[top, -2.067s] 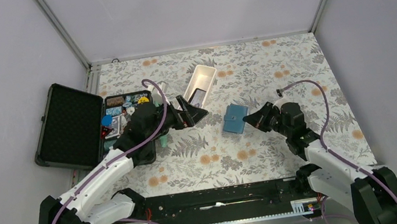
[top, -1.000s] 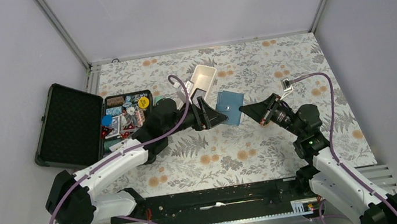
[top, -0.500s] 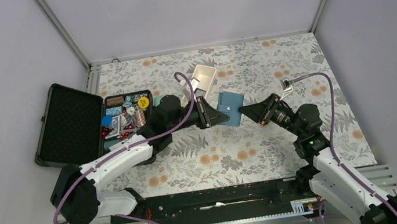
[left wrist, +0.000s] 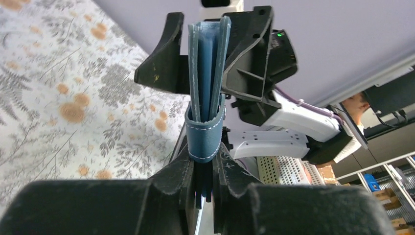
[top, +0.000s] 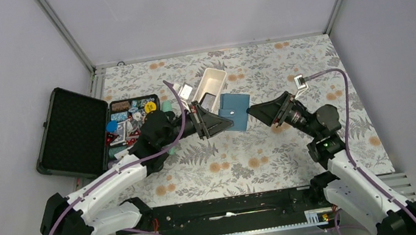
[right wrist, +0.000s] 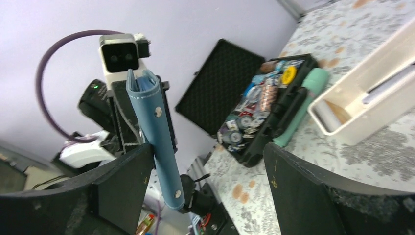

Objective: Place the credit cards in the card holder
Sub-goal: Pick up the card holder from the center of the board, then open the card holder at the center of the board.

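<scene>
My left claw (left wrist: 204,169) is clamped on one edge of the blue card holder (left wrist: 208,98), holding it above the tabletop (top: 230,163). My right claw (right wrist: 208,161) gapes wide, gripping nothing.

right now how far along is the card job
Done: the card holder is off the table, folded shut. In hand: the left gripper pinches its edge while the right gripper stands open around it. Left: everything with cards; a dark card lies in the white tray.
</scene>
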Controlling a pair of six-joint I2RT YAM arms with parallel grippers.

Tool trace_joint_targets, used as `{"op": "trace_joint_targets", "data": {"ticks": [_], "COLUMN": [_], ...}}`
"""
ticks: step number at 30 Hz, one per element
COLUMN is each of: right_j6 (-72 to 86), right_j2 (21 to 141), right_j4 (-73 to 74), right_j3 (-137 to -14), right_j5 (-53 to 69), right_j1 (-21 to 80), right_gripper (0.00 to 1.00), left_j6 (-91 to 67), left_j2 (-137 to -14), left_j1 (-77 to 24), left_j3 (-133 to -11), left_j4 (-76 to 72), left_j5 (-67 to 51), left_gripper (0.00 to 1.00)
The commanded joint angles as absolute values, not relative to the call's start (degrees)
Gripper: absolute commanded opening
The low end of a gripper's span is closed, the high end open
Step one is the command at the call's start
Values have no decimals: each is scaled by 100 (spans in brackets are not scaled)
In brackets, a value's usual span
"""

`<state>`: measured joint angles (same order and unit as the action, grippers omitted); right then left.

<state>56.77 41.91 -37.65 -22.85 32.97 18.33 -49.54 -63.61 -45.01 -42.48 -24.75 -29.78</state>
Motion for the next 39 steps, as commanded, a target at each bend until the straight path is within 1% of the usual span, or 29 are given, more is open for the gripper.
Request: {"op": "trace_joint_targets", "data": {"ticks": [1, 4, 8, 15, 21, 22, 26, 28, 29, 30, 33, 35, 36, 38, 39], "right_j6": [6508, 6819, 6788, 6864, 6876, 6861, 6839, 6838, 6838, 6835, 6785, 6590, 6462, 6103, 5930], "right_j2": [4518, 4834, 5022, 5318, 5542, 5553, 5571, 5594, 5602, 5605, 5587, 5544, 5516, 5448, 5416], "right_j4": [-5494, -6031, -6022, -6247, -6369, -6372, -6387, -6418, -6423, -6418, -6283, -5864, -5554, -4627, -4137], "right_j3": [-2551, -2774, -2958, -3148, -3288, -3303, -3282, -3278, -3267, -3260, -3261, -3313, -3346, -3505, -3599], "right_j5": [4106, 4500, 4675, 4859, 5044, 5067, 5055, 5053, 5042, 5026, 4948, 4822, 4742, 4573, 4477], "right_j1": [1859, 1855, 1863, 1936, 2114, 2132, 2177, 2205, 2206, 2214, 2215, 2215, 2214, 2215, 2215], "right_gripper": [87, 82, 77, 63, 54, 52, 36, 33, 31, 26, 10, 1, 0, 0, 0], "left_j6": [-4987, -4962, -5046, -5058, -5104, -5113, -5162, -5192, -5208, -5216, -5051, -4543, -4256, -3597, -3277], "left_j2": [-6115, -6118, -6130, -6247, -6315, -6326, -6415, -6480, -6504, -6536, -6553, -6456, -6363, -6139, -6022], "left_j1": [-4434, -4437, -4433, -4434, -4438, -4438, -4438, -4436, -4433, -4431, -4436, -4438, -4434, -4438, -4437], "left_j3": [-4132, -4083, -4035, -4053, -4040, -4043, -4081, -4103, -4114, -4121, -4202, -4343, -4429, -4596, -4698], "left_j4": [-3581, -3676, -3976, -4083, -4186, -4200, -4244, -4269, -4281, -4280, -3959, -3289, -2841, -1900, -1414], "left_j5": [-3522, -3719, -3940, -4029, -4083, -4091, -4151, -4172, -4182, -4188, -4173, -4033, -3887, -3436, -3099], "left_gripper": [0, 0, 0, 0, 0, 0, 0, 1, 4, 7, 24, 50, 63, 79, 85]}}
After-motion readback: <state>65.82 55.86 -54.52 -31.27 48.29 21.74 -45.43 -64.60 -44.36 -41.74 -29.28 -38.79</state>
